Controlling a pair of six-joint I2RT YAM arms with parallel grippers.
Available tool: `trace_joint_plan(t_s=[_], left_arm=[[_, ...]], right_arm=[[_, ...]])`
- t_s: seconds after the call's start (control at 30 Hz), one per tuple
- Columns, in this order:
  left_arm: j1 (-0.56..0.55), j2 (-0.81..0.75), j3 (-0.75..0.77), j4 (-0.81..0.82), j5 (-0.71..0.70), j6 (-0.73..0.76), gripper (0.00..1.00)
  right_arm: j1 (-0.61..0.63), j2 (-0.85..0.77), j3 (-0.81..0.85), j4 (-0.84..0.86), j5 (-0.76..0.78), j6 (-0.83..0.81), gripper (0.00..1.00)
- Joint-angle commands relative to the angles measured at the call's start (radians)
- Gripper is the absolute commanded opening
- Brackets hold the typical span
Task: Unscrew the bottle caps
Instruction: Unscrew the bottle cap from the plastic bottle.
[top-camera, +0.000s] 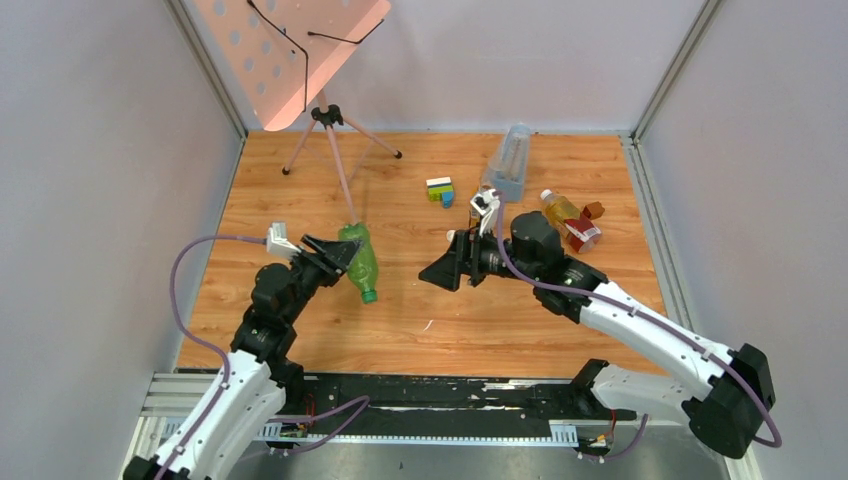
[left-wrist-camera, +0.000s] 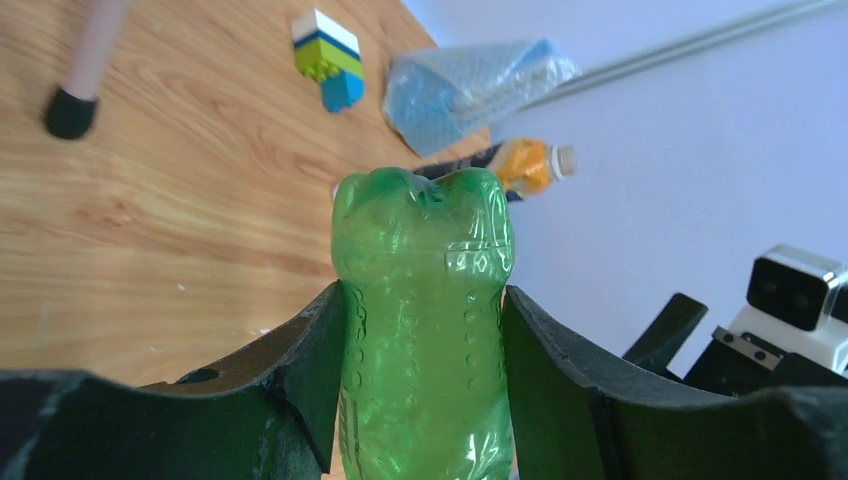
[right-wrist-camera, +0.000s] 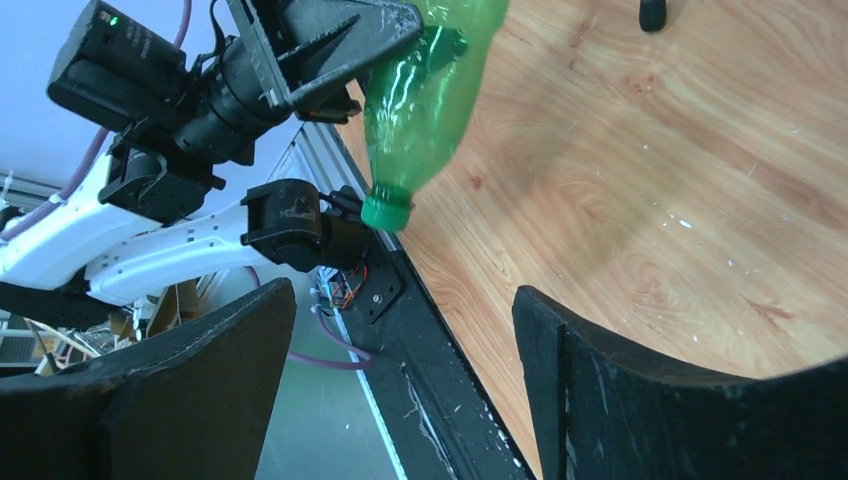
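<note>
The left claw (top-camera: 340, 255) is clamped round the belly of the green ribbed plastic bottle (top-camera: 362, 270), holding it off the wooden table (top-camera: 500, 310). The bottle tilts so that its small green screw cap (top-camera: 369, 296) hangs just below and ahead of that claw's tips. The right claw (top-camera: 445, 272) has its jaws wide with nothing between them. It faces the bottle, and the cap is off to its front, well apart.

I'd say the step in hand is bringing the right claw onto that cap. To do it well, its wrist should line up with the neck of the bottle so the turn runs true. The jaws should straddle only the cap, not the collar under it, before they close. The bottle looks thin and soft, so the left claw's hold on the belly must stay firm or the body may twist along with the cap.

Behind the right claw, near its wrist, lie the amber bottle with a yellow label (top-camera: 558, 207) and the amber bottle with a red label (top-camera: 583, 236). Their print is too small to read. No brand or writing shows on the green bottle.
</note>
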Motion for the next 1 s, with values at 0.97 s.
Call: trace_joint_plan(t_s=[0.97], left_arm=[[-0.262, 0.198, -0.003, 0.494, -0.143, 0.067, 0.50]], right_arm=[[0.144, 0.248, 0.006, 0.277, 0.110, 0.170, 0.70]])
